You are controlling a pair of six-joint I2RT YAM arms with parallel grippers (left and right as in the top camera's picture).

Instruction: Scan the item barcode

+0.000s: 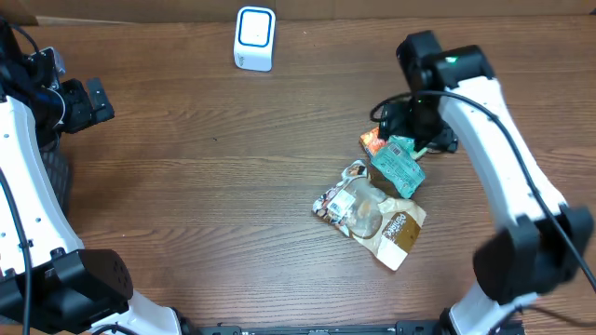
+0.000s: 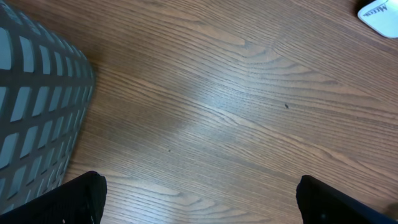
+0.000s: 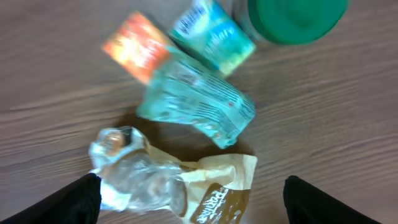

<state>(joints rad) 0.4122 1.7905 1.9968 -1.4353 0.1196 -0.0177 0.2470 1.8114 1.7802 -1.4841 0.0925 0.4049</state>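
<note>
One white barcode scanner (image 1: 253,37) stands at the far edge of the table (image 1: 233,186). Four packets lie clustered to the right: one orange packet (image 3: 137,46), one blue-green packet (image 3: 211,34), one teal pouch (image 3: 196,106) and, nearest, one brown-and-clear snack bag (image 3: 174,180). One green lid (image 3: 295,18) sits beside them. The right gripper (image 3: 193,186) hangs above them, fingers (image 3: 74,199) wide apart, holding nothing. The left gripper (image 2: 200,180), equally spread and empty, is beside one mesh basket (image 2: 37,93) at the far left.

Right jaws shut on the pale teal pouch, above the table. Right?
No. The right gripper is above the table, but its jaws stand open with nothing between them. The pale teal pouch lies loose on the table. The right wrist view shows it.
</note>
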